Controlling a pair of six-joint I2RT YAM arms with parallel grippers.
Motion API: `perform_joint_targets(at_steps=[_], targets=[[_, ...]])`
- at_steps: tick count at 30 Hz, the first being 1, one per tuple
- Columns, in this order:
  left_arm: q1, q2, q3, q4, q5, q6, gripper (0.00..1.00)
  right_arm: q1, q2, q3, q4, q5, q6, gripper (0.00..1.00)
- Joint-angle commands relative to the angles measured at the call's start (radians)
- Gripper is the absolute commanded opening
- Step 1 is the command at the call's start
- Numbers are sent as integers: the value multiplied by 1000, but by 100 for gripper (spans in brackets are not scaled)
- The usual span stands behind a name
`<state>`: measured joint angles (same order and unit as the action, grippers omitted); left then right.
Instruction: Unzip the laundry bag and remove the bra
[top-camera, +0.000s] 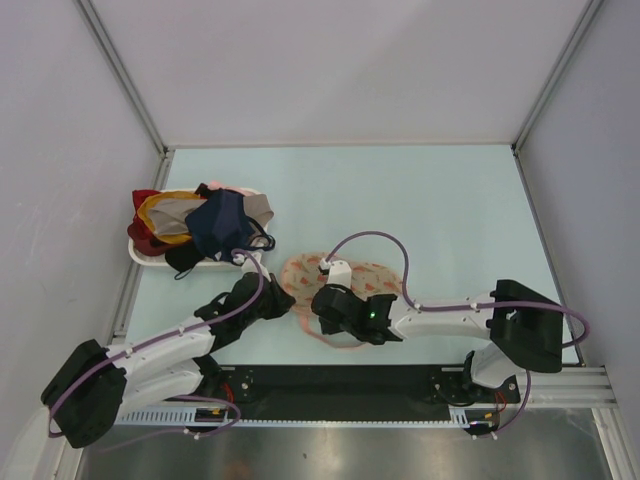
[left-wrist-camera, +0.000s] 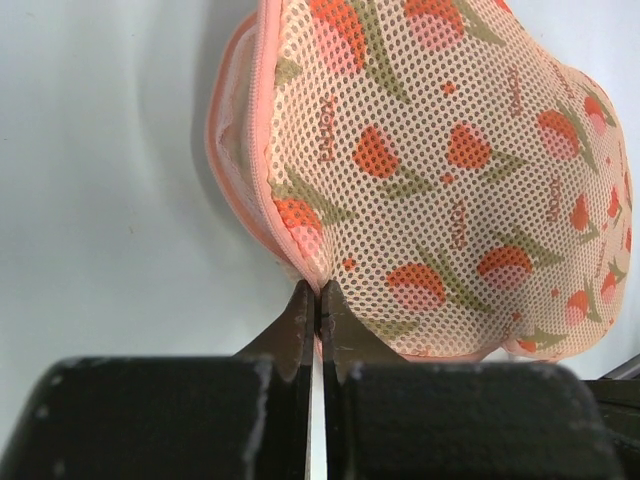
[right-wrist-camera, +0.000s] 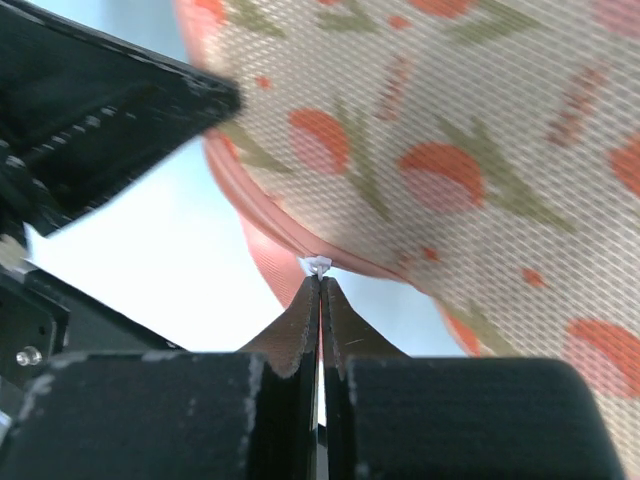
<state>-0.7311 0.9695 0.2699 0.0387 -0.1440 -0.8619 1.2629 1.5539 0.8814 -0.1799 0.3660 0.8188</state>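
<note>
The laundry bag (top-camera: 352, 274) is a beige-pink mesh pouch with red-orange motifs, lying at the table's near middle. My left gripper (top-camera: 292, 303) is shut on the bag's pink edge, pinching the mesh rim (left-wrist-camera: 318, 285) in the left wrist view. My right gripper (top-camera: 322, 305) is shut on the small white zip pull (right-wrist-camera: 318, 266) at the bag's pink zip rim (right-wrist-camera: 290, 235). The two grippers sit close together at the bag's near-left edge. The bag (left-wrist-camera: 440, 170) looks lifted and bulging. No bra shows.
A white tray (top-camera: 143, 256) at the left holds a heap of navy, red and yellow garments (top-camera: 200, 225). The left gripper's black body (right-wrist-camera: 90, 110) shows at the upper left of the right wrist view. Grey walls enclose the table.
</note>
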Motion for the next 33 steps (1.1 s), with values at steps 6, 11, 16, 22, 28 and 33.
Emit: perform_joint_targets(at_steps=[6, 11, 16, 22, 28, 33], targets=[[35, 17, 41, 1, -32, 52, 0, -3, -126, -88, -128, 102, 82, 0], [39, 46, 69, 1, -39, 76, 0, -13, -158, -111, -151, 116, 91, 0], [41, 107, 112, 16, -35, 109, 0, -16, -164, -105, -153, 119, 82, 0], [44, 233, 221, 53, -17, 184, 0, -11, -163, -88, -152, 119, 72, 0], [56, 310, 301, 41, 9, 202, 20, -8, -124, -65, -101, 88, 54, 0], [56, 250, 272, 9, 11, 195, 70, -5, -68, -29, -56, 64, 26, 0]])
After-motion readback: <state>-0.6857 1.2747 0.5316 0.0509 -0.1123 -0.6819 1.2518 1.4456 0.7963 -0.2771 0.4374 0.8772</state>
